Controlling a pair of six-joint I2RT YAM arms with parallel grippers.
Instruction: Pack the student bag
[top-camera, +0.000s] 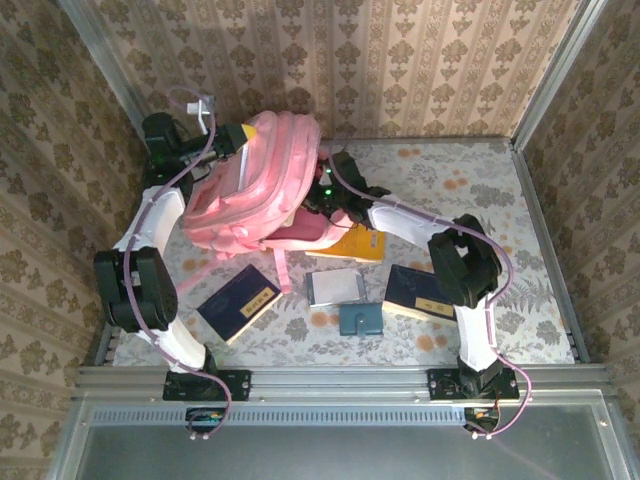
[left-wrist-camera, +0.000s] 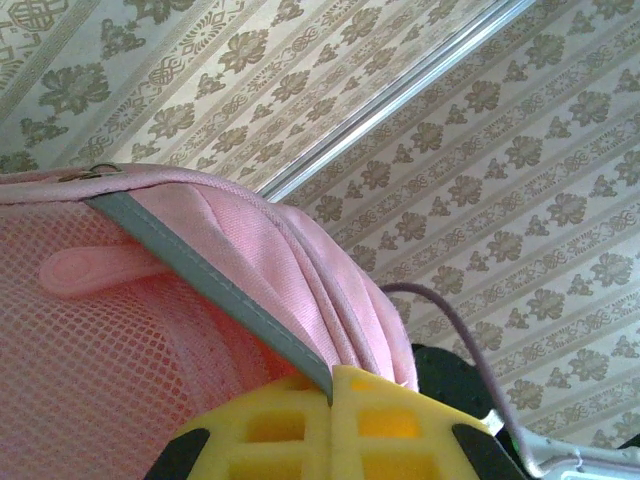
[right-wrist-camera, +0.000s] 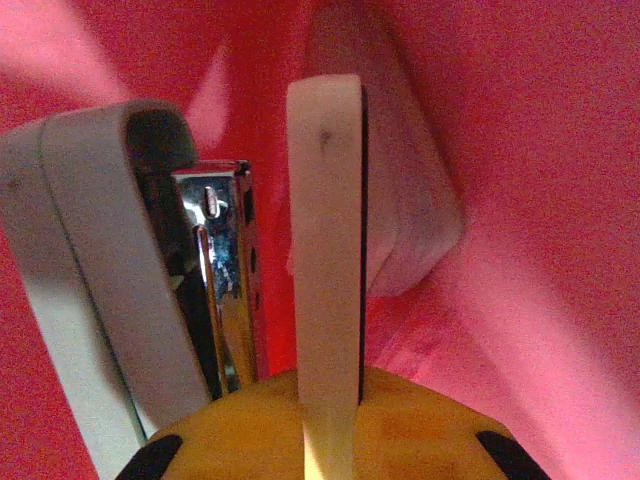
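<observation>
Currently bag (top-camera: 255, 185) sits upper left in the top view, mouth opening toward lower right, left jaws apparently pinching its rim (left-wrist-camera: 200, 280); right jaws, nearer the mouth, reach inside pinching a stapler (right-wrist-camera: 110, 260) lengthwise.

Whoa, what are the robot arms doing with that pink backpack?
They're packing it. The left tool pinches the top edge of the student bag, holding it up and open. The right tool reaches inside, where a grey stapler sits between its fingers. It's still gripped. A blue book, an orange book and a grey notebook lie on the table, not packed yet.
</observation>
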